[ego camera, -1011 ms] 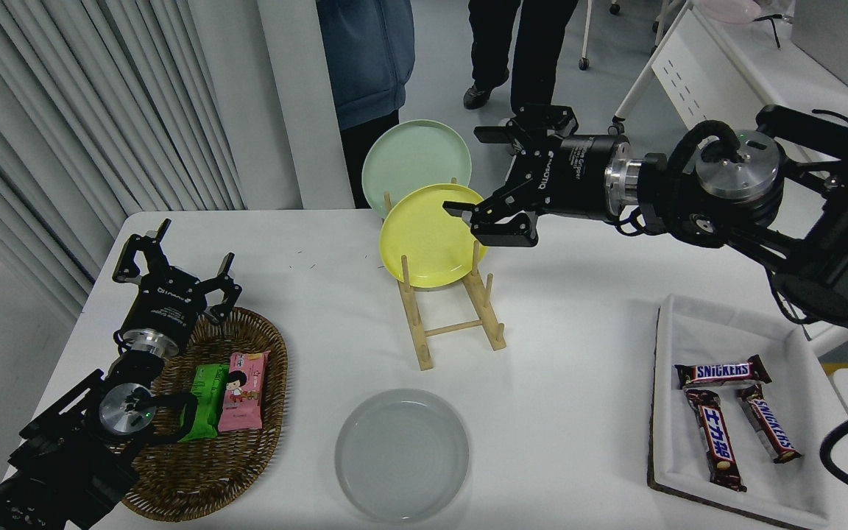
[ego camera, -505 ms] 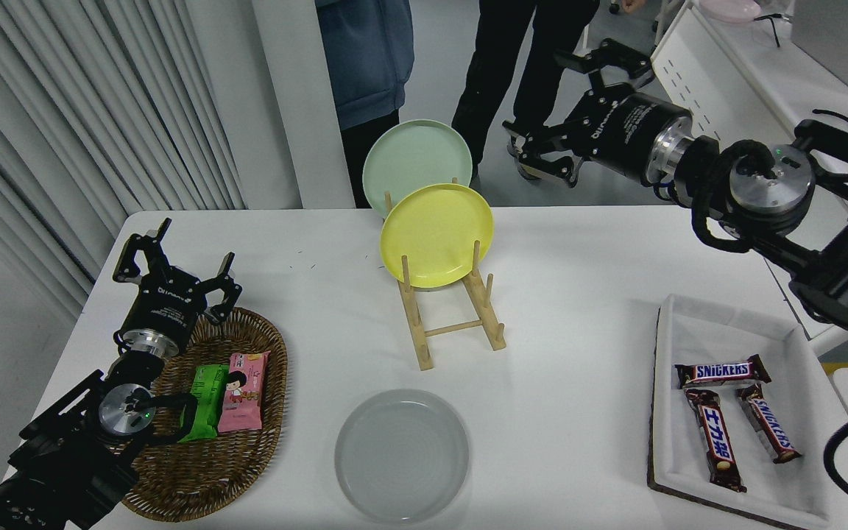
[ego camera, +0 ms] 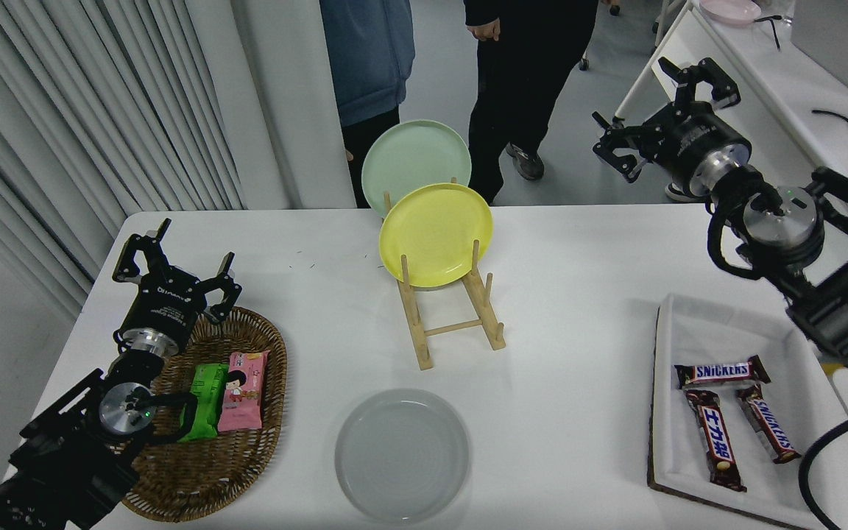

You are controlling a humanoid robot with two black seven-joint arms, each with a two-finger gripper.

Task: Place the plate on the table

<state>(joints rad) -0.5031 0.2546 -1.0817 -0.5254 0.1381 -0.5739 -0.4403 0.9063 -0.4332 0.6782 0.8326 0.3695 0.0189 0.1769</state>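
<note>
The light-grey plate (ego camera: 402, 455) lies flat on the white table (ego camera: 578, 294) near its front edge, with nothing touching it. My right gripper (ego camera: 652, 110) is open and empty, raised high beyond the table's far right corner, far from the plate. My left gripper (ego camera: 174, 254) is open and parked at the lower left, above the rim of a wicker basket.
A wooden rack (ego camera: 450, 316) at the table's middle holds a yellow plate (ego camera: 435, 234) and a mint green plate (ego camera: 415, 163). The wicker basket (ego camera: 210, 456) holds snack packs. A white tray (ego camera: 726, 324) at right holds chocolate bars. Two people (ego camera: 520, 66) stand at the far side.
My right gripper has pulled away from the yellow plate's edge, swinging right and back past the table's far right corner. The plates have not moved.
</note>
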